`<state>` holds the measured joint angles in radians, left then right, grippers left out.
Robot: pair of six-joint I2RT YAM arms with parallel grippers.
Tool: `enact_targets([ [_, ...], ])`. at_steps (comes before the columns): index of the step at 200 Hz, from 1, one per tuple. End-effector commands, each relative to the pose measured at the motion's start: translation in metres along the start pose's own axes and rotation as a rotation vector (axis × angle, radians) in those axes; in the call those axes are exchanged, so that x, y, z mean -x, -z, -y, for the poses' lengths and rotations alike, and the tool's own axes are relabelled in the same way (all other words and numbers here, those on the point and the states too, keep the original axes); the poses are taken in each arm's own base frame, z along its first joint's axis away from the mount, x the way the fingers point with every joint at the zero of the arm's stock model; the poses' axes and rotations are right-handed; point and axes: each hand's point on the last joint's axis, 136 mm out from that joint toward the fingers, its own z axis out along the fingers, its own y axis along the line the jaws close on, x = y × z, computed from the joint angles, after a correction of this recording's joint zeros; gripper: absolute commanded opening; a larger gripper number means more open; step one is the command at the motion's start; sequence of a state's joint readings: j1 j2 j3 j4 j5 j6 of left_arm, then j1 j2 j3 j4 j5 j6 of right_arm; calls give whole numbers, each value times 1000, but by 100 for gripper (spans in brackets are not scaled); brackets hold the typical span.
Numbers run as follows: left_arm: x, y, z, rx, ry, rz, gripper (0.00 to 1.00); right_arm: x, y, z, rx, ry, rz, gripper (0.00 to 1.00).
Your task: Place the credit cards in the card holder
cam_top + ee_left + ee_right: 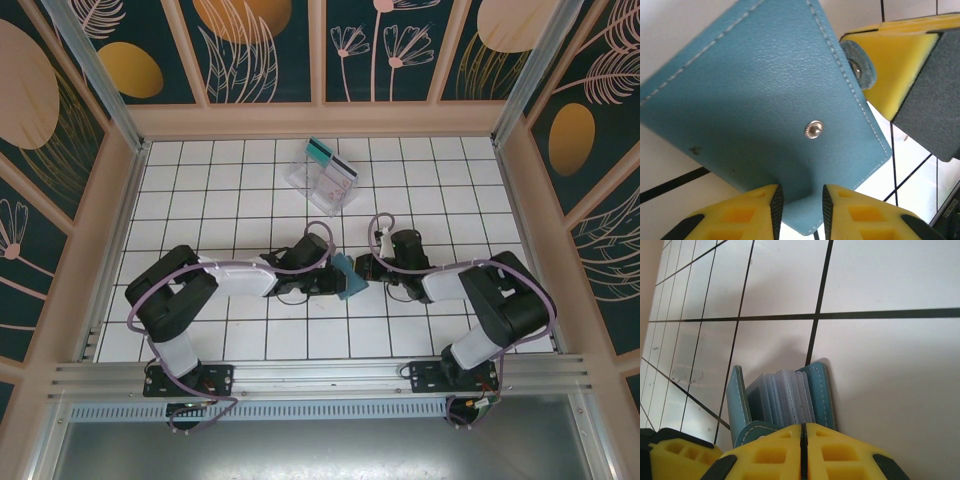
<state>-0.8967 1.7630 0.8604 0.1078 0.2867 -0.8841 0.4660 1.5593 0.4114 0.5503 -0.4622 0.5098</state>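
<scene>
White gridded table [240, 200]; card holder [350, 277] stands part-open at its centre, looks light and floppy, best pinched by a cover edge. Left gripper [801, 196] straddles its corner, clamped or not I cannot tell; right gripper [803, 432] pinched shut on its tab [860, 69]

Seeing a clear plastic tray [320, 190] lying on the white, black-gridded table [200, 200], close to its far edge and about midway along it, turned askew to the grid, perhaps slightly tilted. Noting dark floral wall panels [260, 50] standing around the far and side edges.
</scene>
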Motion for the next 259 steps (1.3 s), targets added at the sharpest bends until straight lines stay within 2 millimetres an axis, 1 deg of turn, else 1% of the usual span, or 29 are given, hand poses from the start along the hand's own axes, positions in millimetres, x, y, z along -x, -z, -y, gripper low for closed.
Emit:
enact_targets([
  [1,4,2,-1,46,-4,17,32,0,1,-7,51,25,-19,11],
  [14,10,12,-7,86,-2,57,39,3,5,-4,45,21,-9,11],
  [20,12,13,-13,97,10,63,40,4,6,-3,37,19,-4,11],
  [24,17,22,-9,81,9,87,40,5,7,-2,33,18,-2,11],
  [37,24,33,-14,86,17,125,40,8,9,-1,31,17,3,11],
  [52,34,46,-27,111,30,172,41,9,9,2,21,13,2,11],
  [64,40,55,-38,130,45,205,43,8,8,3,20,8,-3,11],
  [70,43,59,-41,127,46,218,45,8,8,3,19,6,-5,11],
  [87,48,65,-39,108,20,245,47,8,8,4,19,-2,-3,12],
  [92,49,63,-38,100,13,244,47,7,7,5,18,-5,-4,12],
  [99,48,60,-32,65,-4,234,47,7,7,6,20,-12,-4,12],
  [110,43,51,-26,15,-5,201,46,6,7,7,32,-29,-6,13],
  [124,37,39,-24,-28,12,160,41,6,7,6,53,-50,-4,13],
  [136,33,33,-21,-67,29,138,35,5,5,5,65,-56,-12,13],
  [157,32,28,-10,-111,36,123,35,1,3,8,67,-70,-22,13],
  [174,33,21,-13,-64,19,110,36,-3,0,11,68,-76,-34,13],
  [183,36,22,-14,-29,8,110,37,-4,0,12,69,-79,-38,13],
  [186,34,15,-23,10,11,95,36,-4,-1,12,70,-80,-39,13],
  [189,34,14,-26,37,3,94,36,-5,-1,12,69,-81,-42,13],
  [199,39,14,-35,153,-32,99,36,-6,-2,13,70,-83,-46,13],
  [207,44,15,-38,222,-60,106,36,-8,-2,14,67,-84,-51,13],
  [211,42,15,-42,251,-67,101,36,-8,-2,14,65,-84,-52,13],
  [213,48,16,-37,248,-74,113,36,-8,-2,15,64,-83,-53,13],
  [216,51,16,-35,252,-79,118,36,-8,-2,15,63,-82,-53,13],
  [233,51,10,-39,282,-89,93,36,-9,-2,16,56,-82,-54,13],
  [259,50,2,-39,319,-117,62,35,-6,-3,13,70,-85,-49,13],
])
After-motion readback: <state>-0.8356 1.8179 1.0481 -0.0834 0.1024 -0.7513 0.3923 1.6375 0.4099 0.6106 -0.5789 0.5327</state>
